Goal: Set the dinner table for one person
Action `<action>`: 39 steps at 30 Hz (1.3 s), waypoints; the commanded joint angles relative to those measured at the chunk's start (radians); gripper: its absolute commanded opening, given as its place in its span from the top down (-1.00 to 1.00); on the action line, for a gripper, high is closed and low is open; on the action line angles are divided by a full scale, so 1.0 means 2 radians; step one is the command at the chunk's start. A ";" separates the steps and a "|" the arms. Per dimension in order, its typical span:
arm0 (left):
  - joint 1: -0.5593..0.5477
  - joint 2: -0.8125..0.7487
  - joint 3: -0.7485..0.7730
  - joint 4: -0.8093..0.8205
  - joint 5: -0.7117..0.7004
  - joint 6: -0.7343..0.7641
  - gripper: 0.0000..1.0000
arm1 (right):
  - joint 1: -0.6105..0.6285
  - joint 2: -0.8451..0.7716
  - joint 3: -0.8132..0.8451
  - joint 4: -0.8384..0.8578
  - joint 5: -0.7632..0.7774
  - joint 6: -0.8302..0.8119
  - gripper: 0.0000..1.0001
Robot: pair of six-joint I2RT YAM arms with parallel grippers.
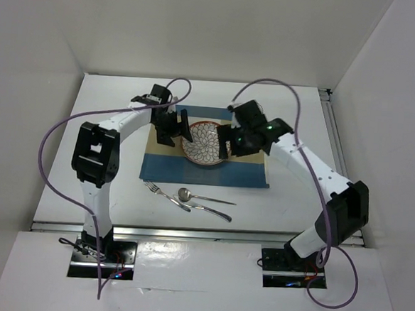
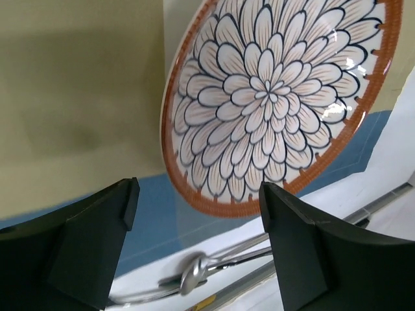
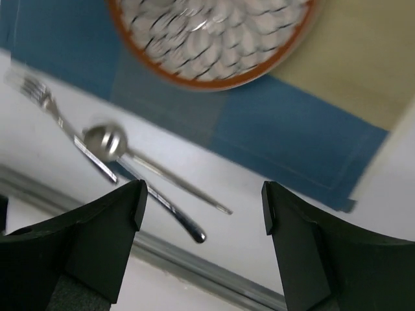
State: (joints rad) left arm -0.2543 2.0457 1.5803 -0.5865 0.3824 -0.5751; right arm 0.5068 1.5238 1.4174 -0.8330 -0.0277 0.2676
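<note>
Plate centred on mat, mid-surface: done. Fork, spoon, knife lie crossed off the mat by the near edge: not yet laid. My left hand and right hand are both spread apart and empty.

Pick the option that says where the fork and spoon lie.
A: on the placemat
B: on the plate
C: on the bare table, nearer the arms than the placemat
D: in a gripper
C: the fork and spoon lie on the white table, just off the near edge of the placemat.
</note>
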 commanded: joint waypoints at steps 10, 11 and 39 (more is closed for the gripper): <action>0.064 -0.205 0.024 -0.081 -0.137 0.005 -0.84 | 0.201 0.038 -0.124 0.110 0.074 -0.082 -0.43; 0.069 -0.216 0.024 -0.086 -0.145 0.005 -0.84 | 0.206 0.038 -0.124 0.118 0.065 -0.082 -0.43; 0.098 -0.276 -0.051 -0.080 -0.150 -0.029 -0.79 | 0.224 0.137 -0.178 0.214 0.015 -0.128 -0.10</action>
State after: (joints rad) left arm -0.0639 1.5276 1.4513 -0.7586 0.0753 -0.6151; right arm 0.9466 1.7763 1.0729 -0.4473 0.0082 0.0319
